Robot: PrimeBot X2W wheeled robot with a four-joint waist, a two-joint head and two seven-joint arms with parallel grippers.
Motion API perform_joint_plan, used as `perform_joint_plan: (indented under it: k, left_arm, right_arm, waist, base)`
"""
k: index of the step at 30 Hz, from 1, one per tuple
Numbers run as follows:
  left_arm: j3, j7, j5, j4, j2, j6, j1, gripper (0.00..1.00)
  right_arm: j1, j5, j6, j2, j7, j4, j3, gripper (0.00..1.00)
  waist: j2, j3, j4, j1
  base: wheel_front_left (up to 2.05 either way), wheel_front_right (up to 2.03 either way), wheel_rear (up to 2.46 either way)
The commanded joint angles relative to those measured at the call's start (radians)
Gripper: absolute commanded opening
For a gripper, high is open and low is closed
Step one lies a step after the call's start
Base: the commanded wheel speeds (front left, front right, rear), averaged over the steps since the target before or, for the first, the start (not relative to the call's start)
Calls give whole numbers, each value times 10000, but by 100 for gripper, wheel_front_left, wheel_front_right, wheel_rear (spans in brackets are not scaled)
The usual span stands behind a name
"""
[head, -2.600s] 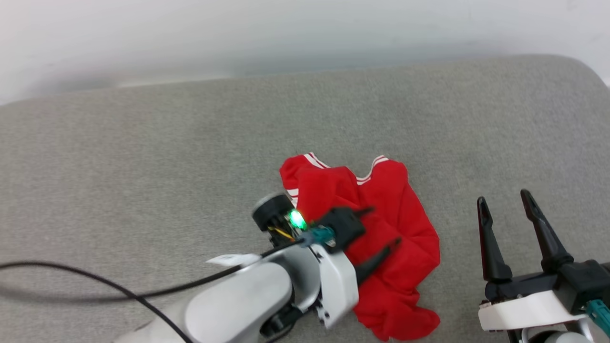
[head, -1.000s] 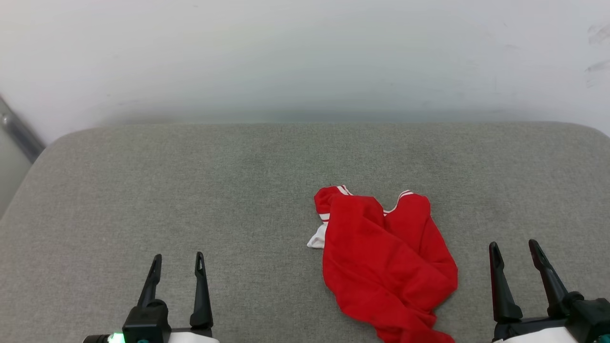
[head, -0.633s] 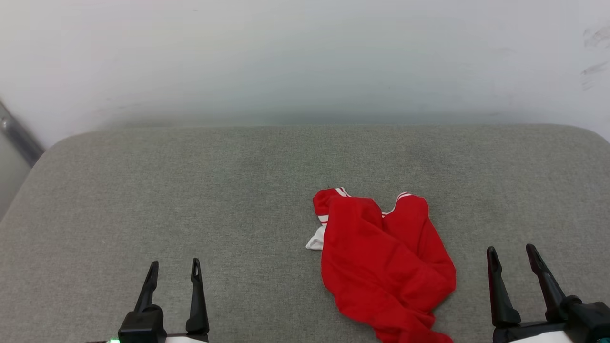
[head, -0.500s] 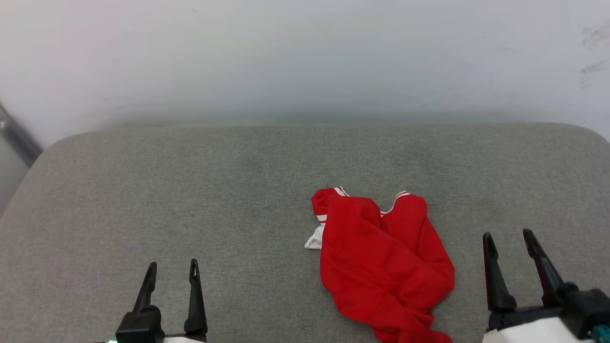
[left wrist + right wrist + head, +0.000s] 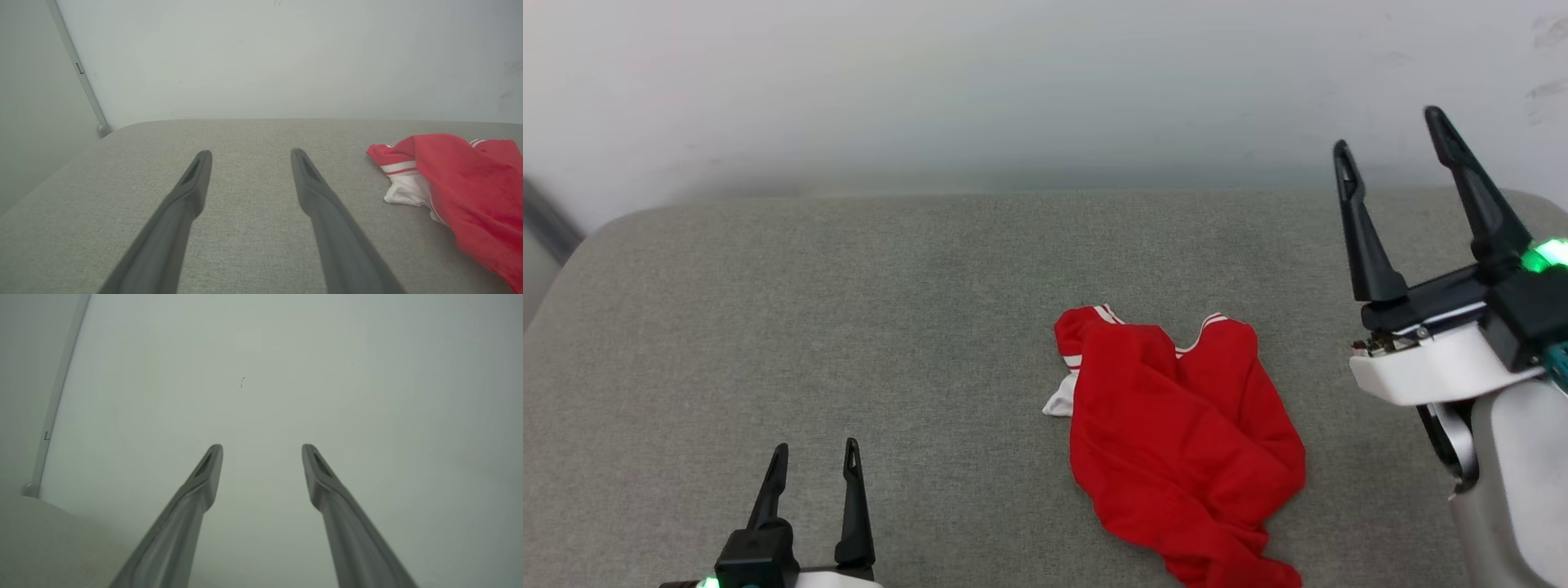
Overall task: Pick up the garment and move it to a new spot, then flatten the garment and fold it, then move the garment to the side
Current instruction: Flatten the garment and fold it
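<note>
Grey cushion (image 5: 849, 327) bears the crumpled red garment (image 5: 1184, 441).

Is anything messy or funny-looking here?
Yes, the red garment is messy: it lies crumpled in a heap on the grey cushion, with one white sleeve poking out. Nothing looks spilled or broken.

Left gripper (image 5: 817, 446) is seen low at the lower left of the head view, fingers pointed up-frame, jaws spread wide, nothing held. Right gripper (image 5: 1387, 129) is held high at the right edge, fingers tilted slightly left of up-frame, jaws likewise spread wide and empty. Its white wrist housing (image 5: 1437, 371) and pale forearm (image 5: 1515, 490) are seen below it, with a green light (image 5: 1547, 253) lit at the wrist.
</note>
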Motion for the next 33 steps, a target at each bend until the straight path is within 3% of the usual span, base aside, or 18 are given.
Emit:
perform_joint_plan:
  k: [1, 5, 10, 18, 23, 33]
  left_arm:
    - [52, -26, 42, 6, 0, -15, -118, 100]
    - [88, -26, 64, 7, -46, -84, -209, 100]
    - [99, -26, 43, -31, -77, -102, -377, 100]
    - [-35, -26, -97, -129, -103, -29, -939, 100]
    - [-281, -26, -277, -179, -106, 104, -1326, 100]
    - [-584, -27, -418, -64, -106, 252, -1850, 100]
  right_arm:
    - [-186, 14, -8, -181, -17, 166, 141, 100]
    - [-1498, 609, -8, -1238, 793, 1625, 1533, 100]
    - [-2944, 2692, -8, -2780, 3967, 2580, 4190, 100]
    - [-4550, 6678, -8, -4990, 8617, 2500, 7916, 100]
    - [-5179, 7853, -8, -5279, 9997, 2796, 9487, 100]
    - [-4436, 8941, -1, -4297, 9569, 4563, 11267, 100]
  waist:
    - [-1, 40, -10, -1]
    - [-1, 204, -27, -1]
    - [-1, 566, -3, -1]
    - [-1, 1520, 193, -1]
    - [-1, 2115, 355, -1]
    - [-1, 2693, 612, -1]
  base:
    - [0, 0, 0]
    - [0, 0, 0]
    - [0, 0, 0]
    - [0, 0, 0]
    - [0, 0, 0]
    - [0, 0, 0]
